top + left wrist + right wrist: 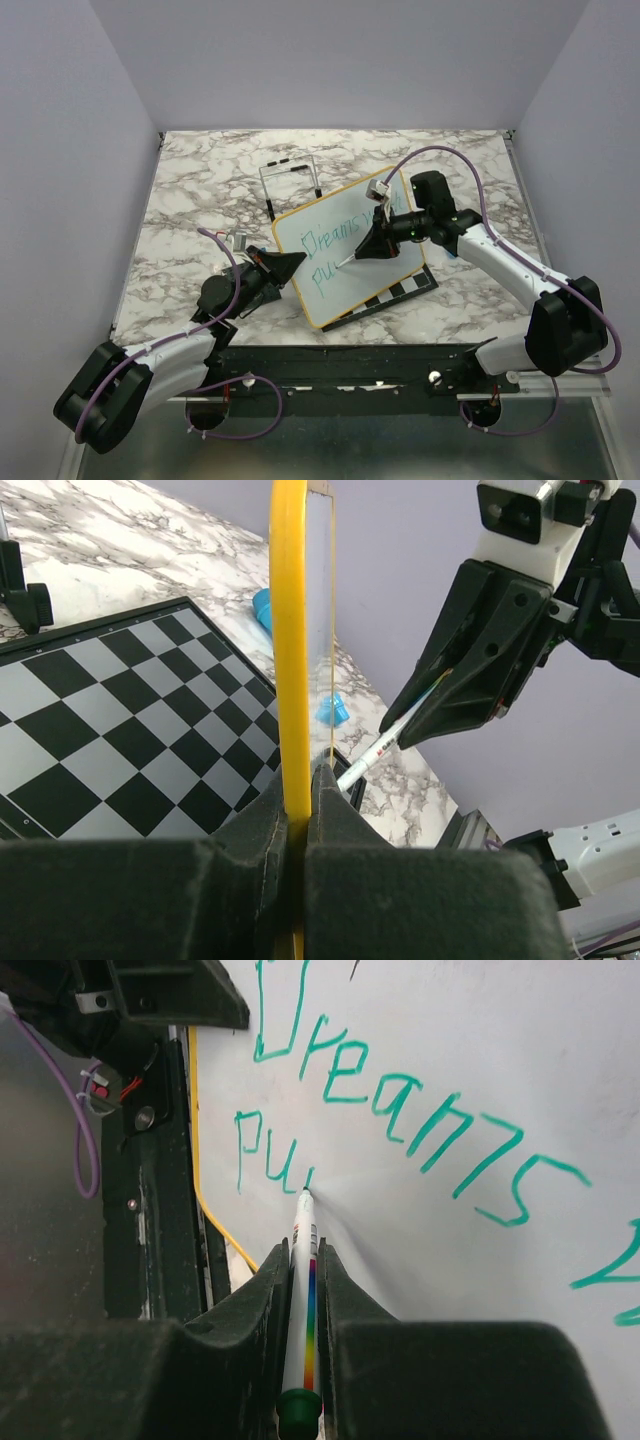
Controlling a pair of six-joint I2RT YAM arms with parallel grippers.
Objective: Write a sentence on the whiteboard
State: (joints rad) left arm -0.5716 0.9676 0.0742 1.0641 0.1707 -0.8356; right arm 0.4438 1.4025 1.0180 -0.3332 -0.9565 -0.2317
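Note:
The whiteboard (345,250), white with a yellow frame, is held tilted above the chessboard (400,290). My left gripper (290,264) is shut on its left edge; in the left wrist view the yellow frame (289,630) runs up from between the pads. My right gripper (372,243) is shut on a white marker (303,1290) with a rainbow stripe. Its tip touches the board under the teal sentence (400,1100), which reads "Dreams", a partly hidden second word, and "Pu" plus a stroke on the second line.
A silver wire stand (292,185) stands behind the board. The chessboard (110,730) lies beneath it. Two blue pieces (331,709) lie on the marble table (200,190) past the chessboard. A black rail (330,365) runs along the near edge.

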